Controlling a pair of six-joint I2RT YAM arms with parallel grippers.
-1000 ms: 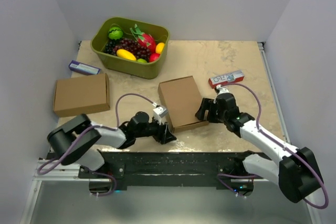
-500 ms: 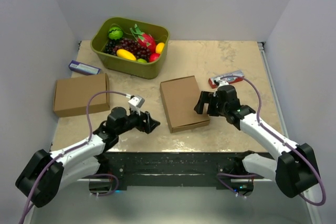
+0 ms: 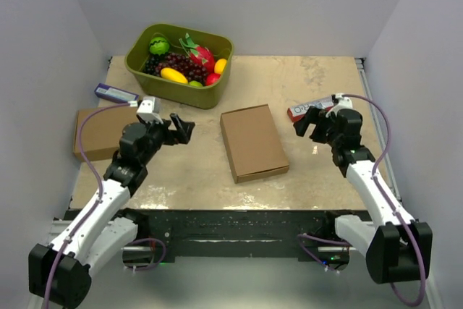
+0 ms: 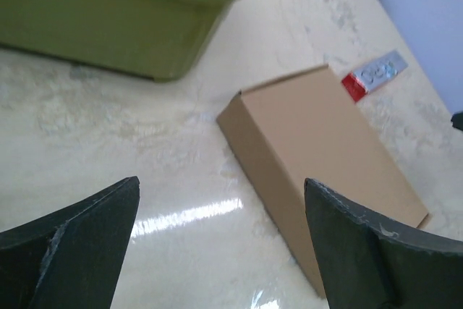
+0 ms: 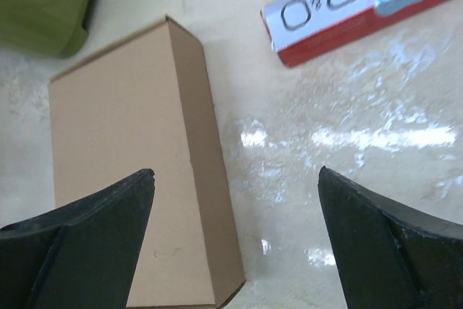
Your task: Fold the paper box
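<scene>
The paper box (image 3: pixel 253 142) lies closed and flat in the middle of the table, a shallow brown rectangle with nothing touching it. My left gripper (image 3: pixel 181 128) hovers to its left, open and empty, pointing toward it. In the left wrist view the box (image 4: pixel 325 135) lies ahead and right of the wide-apart jaws of that gripper (image 4: pixel 221 181). My right gripper (image 3: pixel 309 122) is off the box's right side, also open and empty. In the right wrist view the box (image 5: pixel 123 150) lies below and left, with the gripper (image 5: pixel 235 171) over its right edge and bare table.
A green tub (image 3: pixel 179 63) of fruit stands at the back left. A second brown box (image 3: pixel 101 132) lies at the left edge, partly under my left arm. A red-and-white packet (image 3: pixel 304 110) lies by the right gripper, and a blue packet (image 3: pixel 116 93) at far left.
Both grippers have drawn away from the box and opened wider. The left arm swung up and left; the right moved back and right. The box stays put.
</scene>
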